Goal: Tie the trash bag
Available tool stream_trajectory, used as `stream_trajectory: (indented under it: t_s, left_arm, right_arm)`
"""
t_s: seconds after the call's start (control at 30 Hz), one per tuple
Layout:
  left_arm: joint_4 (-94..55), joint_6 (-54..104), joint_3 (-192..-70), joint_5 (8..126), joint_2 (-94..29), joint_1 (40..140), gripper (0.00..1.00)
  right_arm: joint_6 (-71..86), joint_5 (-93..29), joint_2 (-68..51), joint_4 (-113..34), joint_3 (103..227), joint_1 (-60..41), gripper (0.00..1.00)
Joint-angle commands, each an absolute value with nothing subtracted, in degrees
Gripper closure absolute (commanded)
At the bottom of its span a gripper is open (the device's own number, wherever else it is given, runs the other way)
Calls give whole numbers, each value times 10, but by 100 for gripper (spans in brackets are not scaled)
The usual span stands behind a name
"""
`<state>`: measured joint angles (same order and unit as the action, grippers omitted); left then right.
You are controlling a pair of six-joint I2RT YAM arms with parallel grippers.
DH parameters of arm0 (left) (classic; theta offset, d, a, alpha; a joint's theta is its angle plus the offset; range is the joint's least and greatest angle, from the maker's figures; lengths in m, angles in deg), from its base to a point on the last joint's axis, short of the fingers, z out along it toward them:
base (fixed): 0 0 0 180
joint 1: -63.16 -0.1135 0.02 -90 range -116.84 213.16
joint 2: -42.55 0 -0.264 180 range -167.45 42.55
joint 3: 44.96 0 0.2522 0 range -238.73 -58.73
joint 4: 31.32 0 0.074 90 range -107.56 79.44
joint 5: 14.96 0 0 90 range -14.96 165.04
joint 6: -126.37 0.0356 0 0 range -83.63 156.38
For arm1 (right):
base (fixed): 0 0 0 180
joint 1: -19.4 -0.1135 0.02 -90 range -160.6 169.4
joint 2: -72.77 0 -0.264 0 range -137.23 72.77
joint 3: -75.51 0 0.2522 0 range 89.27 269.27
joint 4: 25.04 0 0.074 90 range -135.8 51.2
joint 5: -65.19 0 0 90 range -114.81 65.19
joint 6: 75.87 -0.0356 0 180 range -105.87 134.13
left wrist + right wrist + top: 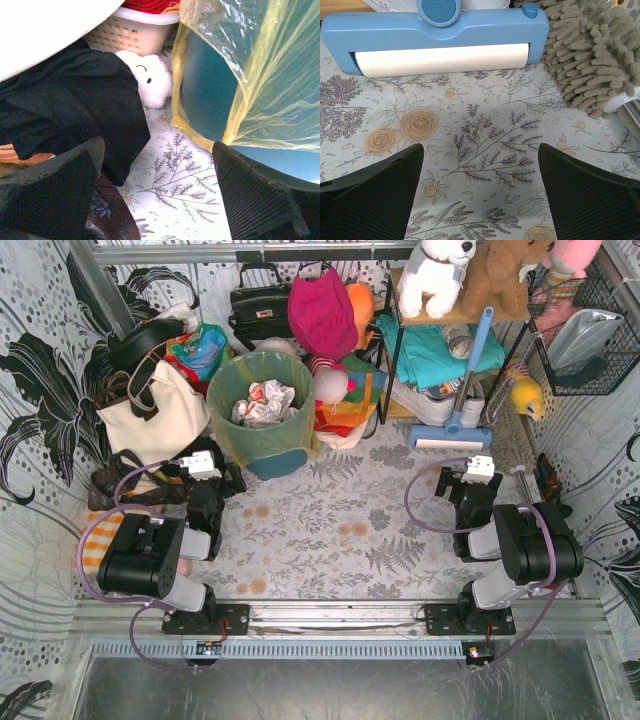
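The trash bag [243, 437] is thin yellow plastic lining a teal round bin [280, 458] at the back left of the floral mat, with crumpled white paper [262, 402] inside it. In the left wrist view the trash bag [270, 75] drapes loosely over the teal bin [205, 95] at upper right. My left gripper [208, 468] sits just left of the bin, low over the mat. It is open [157, 147] and holds nothing. My right gripper [480, 468] hovers at mid right, far from the bag. It is open [480, 150] over bare mat.
A cream tote [150, 410] and dark cloth [75, 100] crowd the left gripper's left side. A white plush [150, 80] and a lattice basket [130, 32] lie behind. A blue roller head [435, 35] and a grey mop [590, 55] lie ahead of the right gripper. A shelf [450, 315] stands at the back.
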<state>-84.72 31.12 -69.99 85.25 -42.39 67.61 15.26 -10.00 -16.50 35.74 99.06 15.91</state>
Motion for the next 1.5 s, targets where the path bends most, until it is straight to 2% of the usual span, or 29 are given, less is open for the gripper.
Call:
stream_trajectory:
  t_s: [0.0,0.97,1.23,1.37,1.47]
  left_arm:
    - [-870,311,-709,849,-417,673,2]
    - [-857,319,-709,863,-396,679,2]
    - [-697,302,-741,964,-270,703,2]
    - [-612,258,-761,1045,-201,709,2]
    - [-515,220,-797,1065,-155,710,2]
  right_arm:
    - [158,-89,-155,368,1000,162,3]
    - [171,-112,-129,362,995,162,3]
    - [170,-104,-30,232,1022,162,3]
    - [144,-108,34,129,1049,162,3]
    - [114,-136,82,40,1078,162,3]
